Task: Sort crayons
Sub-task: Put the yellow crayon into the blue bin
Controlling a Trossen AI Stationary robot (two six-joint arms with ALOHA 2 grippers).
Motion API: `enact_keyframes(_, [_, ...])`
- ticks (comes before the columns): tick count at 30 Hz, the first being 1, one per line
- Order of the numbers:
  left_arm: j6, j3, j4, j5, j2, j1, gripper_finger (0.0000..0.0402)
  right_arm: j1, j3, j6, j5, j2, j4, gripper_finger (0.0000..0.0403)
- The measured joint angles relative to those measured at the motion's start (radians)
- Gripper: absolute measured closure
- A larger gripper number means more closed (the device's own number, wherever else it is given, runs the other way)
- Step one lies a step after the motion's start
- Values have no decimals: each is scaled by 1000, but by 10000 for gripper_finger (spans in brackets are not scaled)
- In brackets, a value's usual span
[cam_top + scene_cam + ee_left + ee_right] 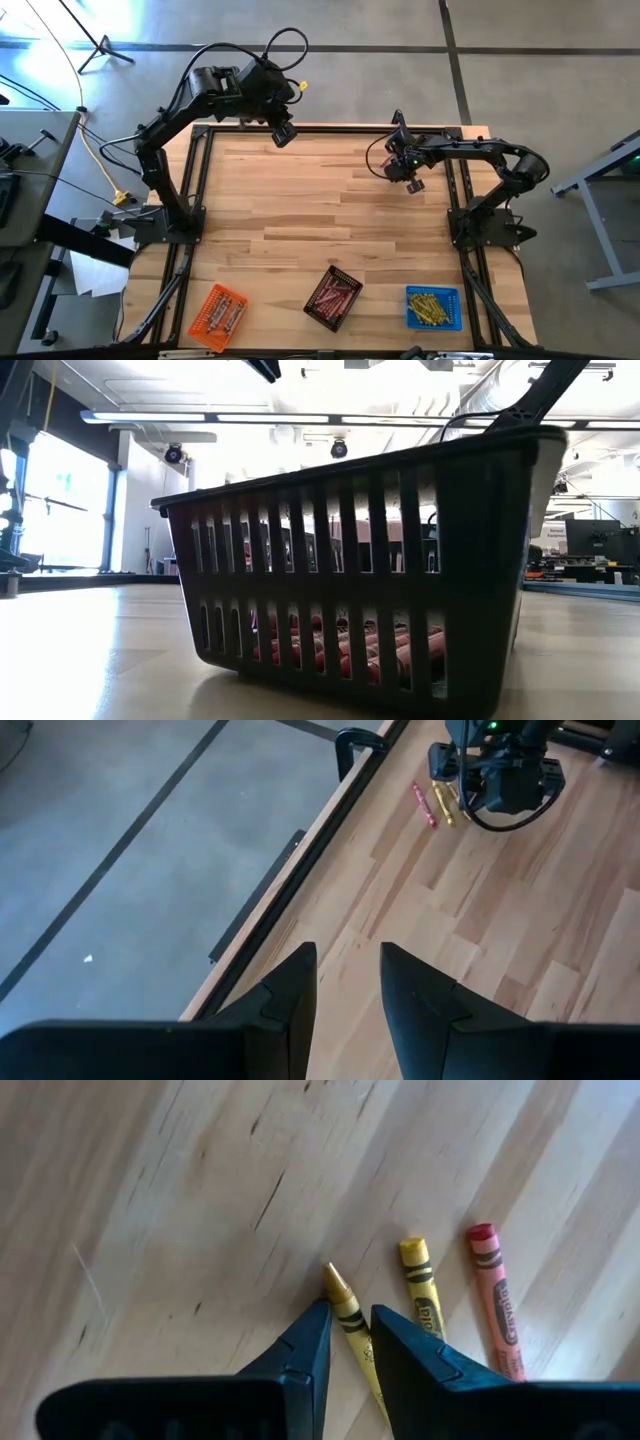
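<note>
Three loose crayons lay side by side on the bare wood near the far right corner of the tabletop (300, 190): a yellow crayon (352, 1325) between the fingers of our right pincer (350, 1342), a second yellow crayon (422, 1292) just beside it, and a red crayon (495, 1305) next to that one, none of the three touching another. In our right wrist view the first yellow stick ran lengthwise through the narrow gap between the two dark fingers, its pointed tip poking out ahead of them; the fingers were still part open around it, so we judged them not yet clamped on that yellow crayon.

The rest of the crayons were already sorted along the near edge: a blue tray (433, 308) of yellow ones toward the near right corner, a black tray (333, 297) of red ones at the middle, and an orange tray (217, 317) toward the near left.

Our left pincer (348, 982) hung over the far edge toward the left corner, its fingers apart and holding nothing, waiting.

We judged the step in hand to be the pick of one of the last few strays. The next move called for closing the fingers, a straight lift that would not nudge the neighbouring yellow stick, then a carry across to the blue tray and a release low over it.
</note>
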State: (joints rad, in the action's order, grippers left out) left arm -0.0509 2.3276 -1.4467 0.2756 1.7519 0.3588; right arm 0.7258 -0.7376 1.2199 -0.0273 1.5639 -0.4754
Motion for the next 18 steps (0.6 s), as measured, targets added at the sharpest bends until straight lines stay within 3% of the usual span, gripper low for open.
enact_keyframes(4, [0,0,0,0,0,-2,300,-1,0,-48,-1,0,-26,336])
enact_keyframes(9, [0,0,0,0,0,-16,300,21,1,-311,-118,0,-91,336])
enact_keyframes(18, [0,0,-1,0,0,-31,300,20,2,-420,-155,2,-148,336])
